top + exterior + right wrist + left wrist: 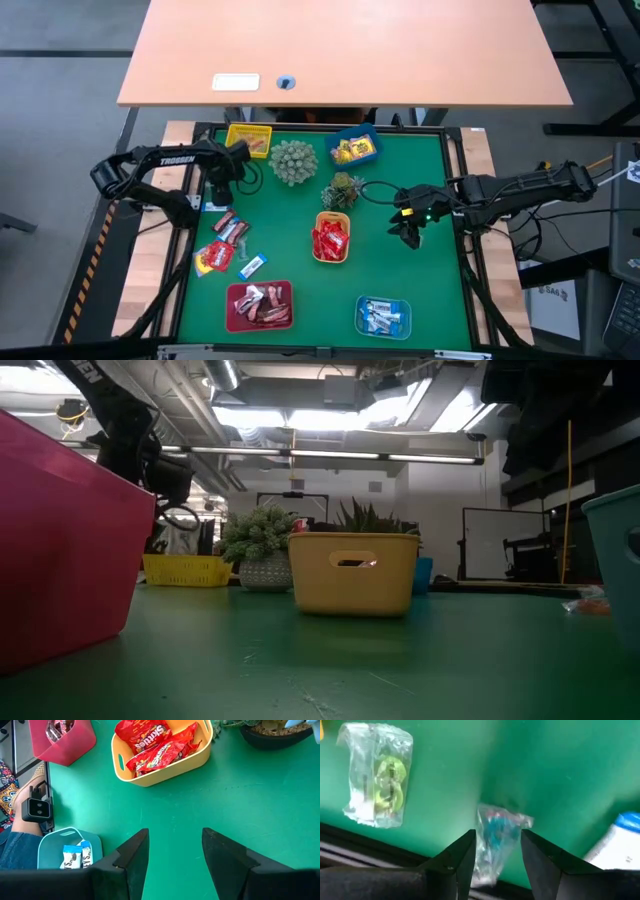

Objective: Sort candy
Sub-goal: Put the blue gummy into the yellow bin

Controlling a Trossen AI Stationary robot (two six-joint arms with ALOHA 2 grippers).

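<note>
We take the orange-yellow plastic tray (332, 256) full of red candy packets (331, 238) at the middle of the green mat (420, 290) as our landmark. To its left, near the mat's edge, the left gripper (496, 854) hangs low with its dark fingers (460, 860) apart on either side of a small clear-wrapped blue candy (496, 836); we cannot tell whether the fingers touch the wrapper. Just beside that candy lies a clear-wrapped pale green candy (376, 776), and a blue-white packet (620, 842) shows at the frame's edge. To the tray's right the right gripper (175, 857) hovers above bare mat, fingers spread and holding nothing. Loose sweets lie left of the tray: a red packet (214, 256), brown-pink ones (231, 229) and a blue-white one (252, 265). Below and left of the tray a dark red tray (233, 315) holds brown-pink candies (262, 303); below and right a pale blue tray (362, 322) holds blue-white candies (384, 315). Beyond the tray sit a blue tray (367, 135) with yellow candies (353, 150), a flat yellow tray (249, 134), and two spiky green plant balls (292, 161) (343, 190).
</note>
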